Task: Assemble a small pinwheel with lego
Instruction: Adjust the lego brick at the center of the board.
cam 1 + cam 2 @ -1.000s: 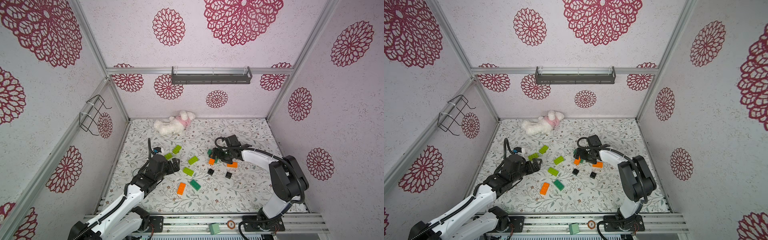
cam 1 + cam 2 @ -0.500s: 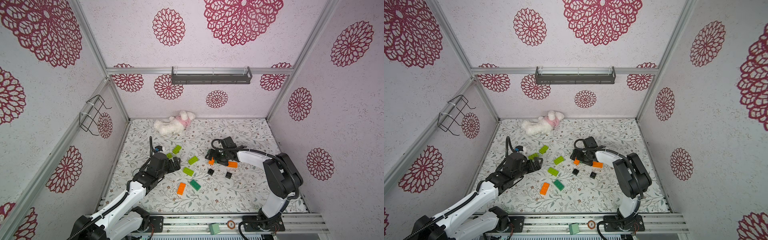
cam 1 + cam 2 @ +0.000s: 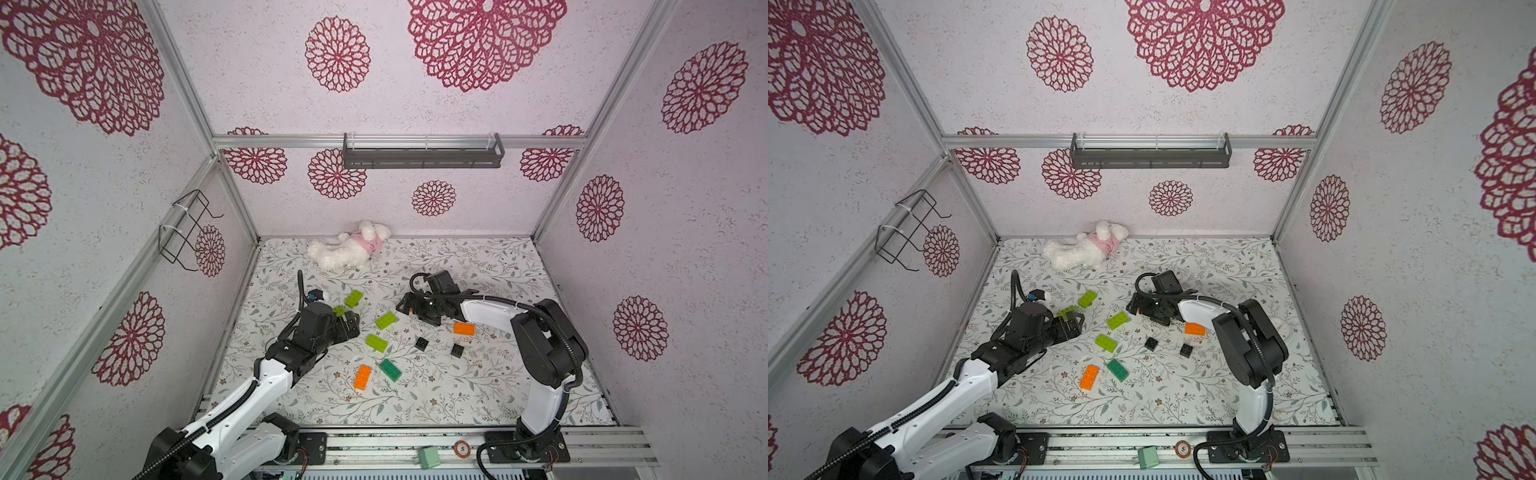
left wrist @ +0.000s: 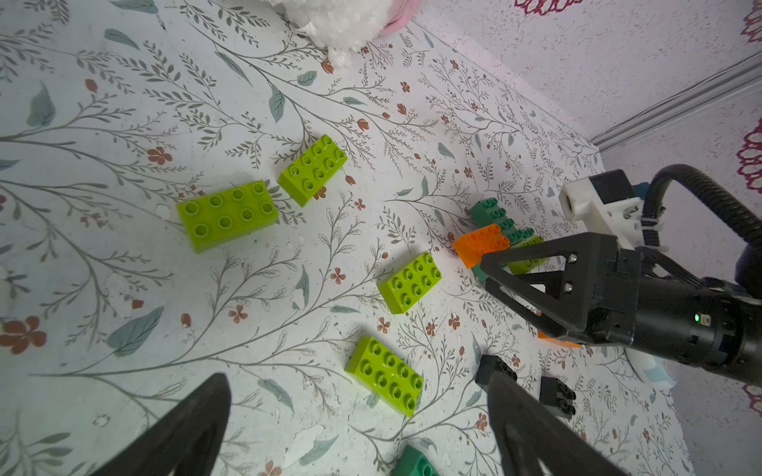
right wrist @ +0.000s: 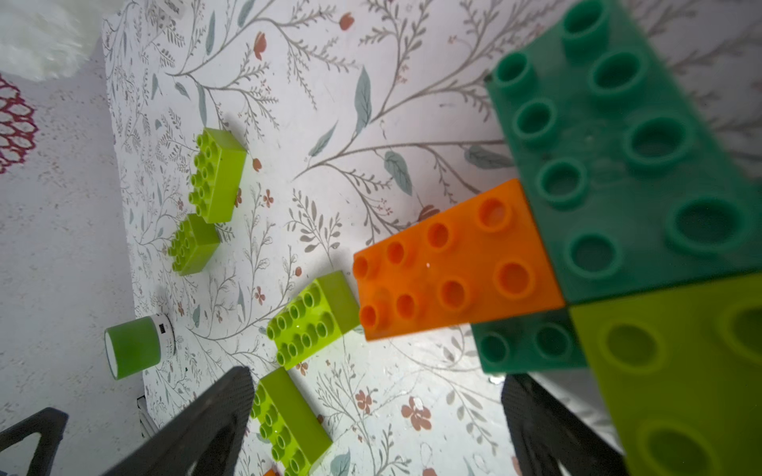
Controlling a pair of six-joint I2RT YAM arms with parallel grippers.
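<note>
Showing studded plastic pieces on a floral mat (image 3: 457, 395): four loose oblong lime green lego bricks (image 3: 386, 320), two orange bricks (image 3: 363, 377), one dark green brick (image 3: 390, 370), two square black bricks (image 3: 421, 343); a joined three-colour cluster (image 5: 453, 268) lies just ahead of the right gripper (image 5: 377, 377); it and the left gripper (image 3: 352, 324) gape wide, empty.

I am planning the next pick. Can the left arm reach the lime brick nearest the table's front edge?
Probably yes. The left tool is open close to this lime brick, which lies flat and apart from the others; nothing stands between them.
</note>
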